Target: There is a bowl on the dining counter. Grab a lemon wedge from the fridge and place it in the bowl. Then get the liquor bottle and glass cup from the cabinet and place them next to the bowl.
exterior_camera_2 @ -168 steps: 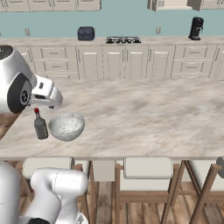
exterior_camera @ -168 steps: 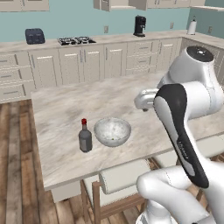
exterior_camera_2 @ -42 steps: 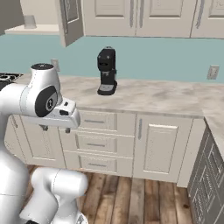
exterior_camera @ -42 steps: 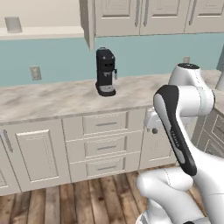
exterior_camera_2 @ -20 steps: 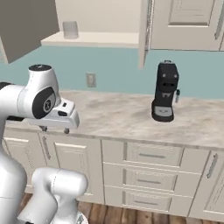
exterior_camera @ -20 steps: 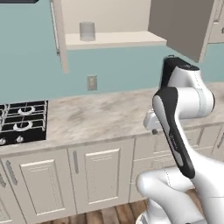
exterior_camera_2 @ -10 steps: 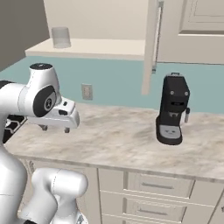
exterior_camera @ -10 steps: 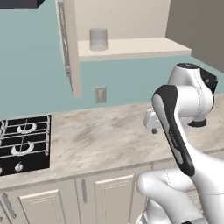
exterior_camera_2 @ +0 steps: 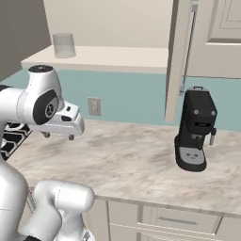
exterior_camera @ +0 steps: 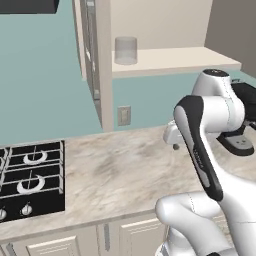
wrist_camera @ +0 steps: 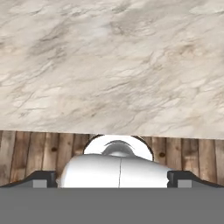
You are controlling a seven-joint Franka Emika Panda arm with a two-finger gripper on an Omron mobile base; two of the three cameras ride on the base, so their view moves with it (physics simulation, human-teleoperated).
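The glass cup (exterior_camera: 125,50) is seen standing upright on the open cabinet's lower shelf (exterior_camera: 175,61), near the shelf's front edge and close to the swung-out cabinet door (exterior_camera: 92,60), well above the marble table (exterior_camera: 115,175). From the other side the same cup (exterior_camera_2: 63,45) is found at the far end of the shelf from the black coffee machine (exterior_camera_2: 194,129), which sits under the second open door (exterior_camera_2: 181,56). The end effector (exterior_camera_2: 58,136) is held well above the table and well below the cup, pointing downward at the marble; its fingertips (wrist_camera: 41,178) are spread wide apart with nothing between them. No liquor bottle can be made out on the shelf. Trouble is judged most likely on the climb: the hand has to be raised past the shelf's front lip, and if it is lifted too close in, the lip could be struck from below. The door beside the cup leaves little room, so a wide swing could be caught on it. The cup is clear, smooth and straight-sided, so an off-centre or shallow closure could let it be nudged back, tipped or dropped onto the stove burners (exterior_camera: 30,175) or the table below.
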